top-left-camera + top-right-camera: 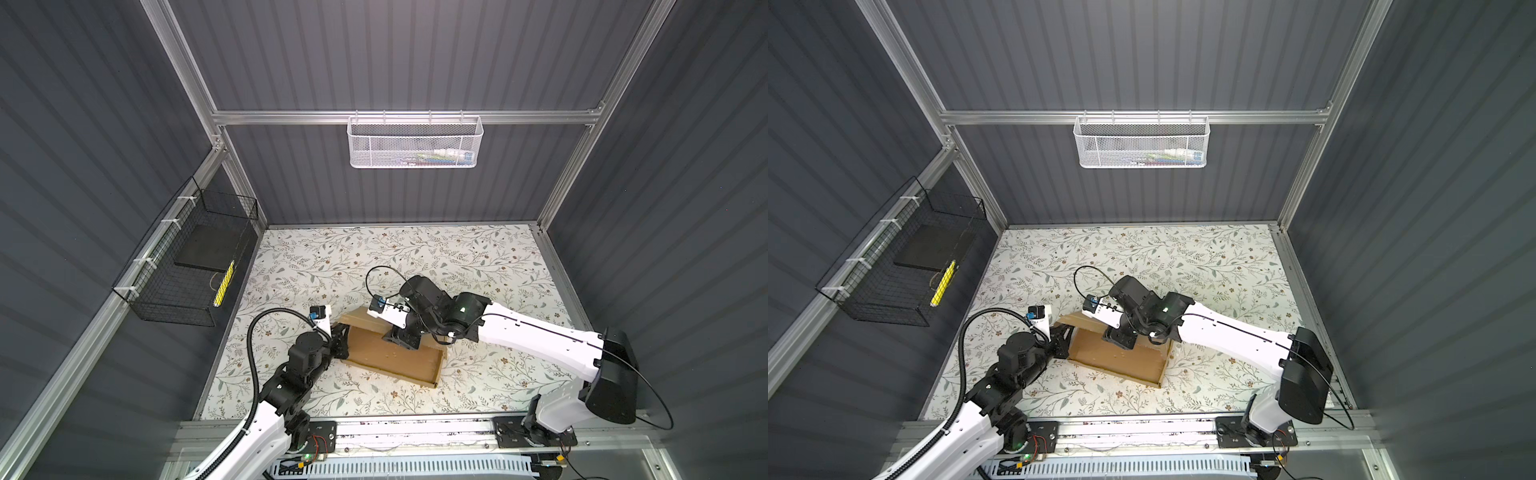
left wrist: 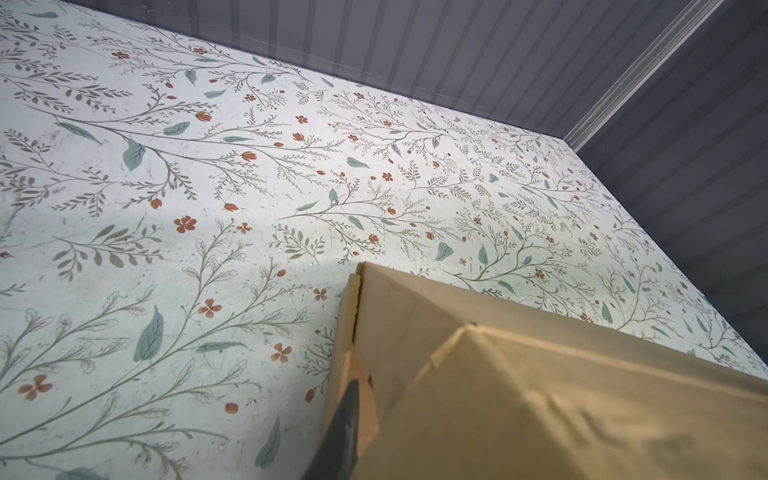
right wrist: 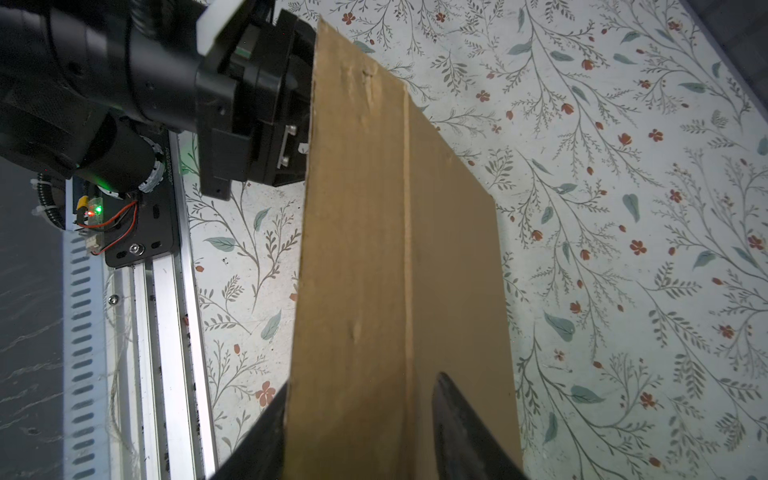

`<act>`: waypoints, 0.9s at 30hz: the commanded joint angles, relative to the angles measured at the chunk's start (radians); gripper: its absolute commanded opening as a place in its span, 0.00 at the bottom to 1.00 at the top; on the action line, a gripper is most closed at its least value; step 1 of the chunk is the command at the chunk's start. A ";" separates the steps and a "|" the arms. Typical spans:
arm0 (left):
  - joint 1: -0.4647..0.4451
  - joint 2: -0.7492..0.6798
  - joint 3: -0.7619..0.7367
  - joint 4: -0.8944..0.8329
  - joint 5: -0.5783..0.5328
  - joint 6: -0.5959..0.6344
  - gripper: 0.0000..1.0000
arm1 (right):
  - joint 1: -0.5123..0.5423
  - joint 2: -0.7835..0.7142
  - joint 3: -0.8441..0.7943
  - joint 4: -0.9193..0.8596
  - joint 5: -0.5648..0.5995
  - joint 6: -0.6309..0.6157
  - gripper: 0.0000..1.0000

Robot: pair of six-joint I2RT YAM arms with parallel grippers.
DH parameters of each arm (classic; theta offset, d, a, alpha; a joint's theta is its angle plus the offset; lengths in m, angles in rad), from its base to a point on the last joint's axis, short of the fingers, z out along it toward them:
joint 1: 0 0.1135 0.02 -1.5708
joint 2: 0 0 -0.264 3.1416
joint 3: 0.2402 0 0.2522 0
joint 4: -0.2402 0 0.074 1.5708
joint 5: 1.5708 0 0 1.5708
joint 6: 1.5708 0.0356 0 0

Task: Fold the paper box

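Floral tabletop (image 1: 457, 257): paper box (image 1: 386, 357) between parted right jaws (left jaws alongside, gap unclear).

box (image 1: 390, 359): far side hidden under right arm (image 1: 532, 334) in both top views; cut off by the picture's edge in both wrist views.
left pincer (image 1: 343, 337): tips hidden at the box's end; wrist view shows one blurred finger (image 2: 351, 419); grip unclear.
right pincer (image 1: 400, 340): fingers (image 3: 461, 428) blurred and cut off; grip unclear.
white basket (image 1: 357, 141): contents too small to tell.
black basket (image 1: 174, 309): yellow thing (image 1: 223, 282) too small to identify.

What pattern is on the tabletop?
Tabletop: pale with green sprigs and small red flowers, best in the left wrist view.
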 commanded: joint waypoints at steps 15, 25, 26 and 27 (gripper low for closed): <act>-0.003 -0.147 0.021 -0.184 -0.006 -0.064 0.40 | 0.014 0.006 -0.081 0.076 -0.005 0.060 0.48; -0.003 -0.174 0.054 -0.263 -0.007 -0.081 0.44 | 0.006 0.036 -0.125 0.120 -0.001 0.058 0.48; -0.003 -0.171 0.055 -0.264 -0.006 -0.082 0.44 | 0.002 0.039 -0.129 0.140 -0.001 0.060 0.48; -0.003 -0.166 0.056 -0.265 -0.007 -0.085 0.45 | -0.001 0.040 -0.135 0.149 -0.003 0.060 0.48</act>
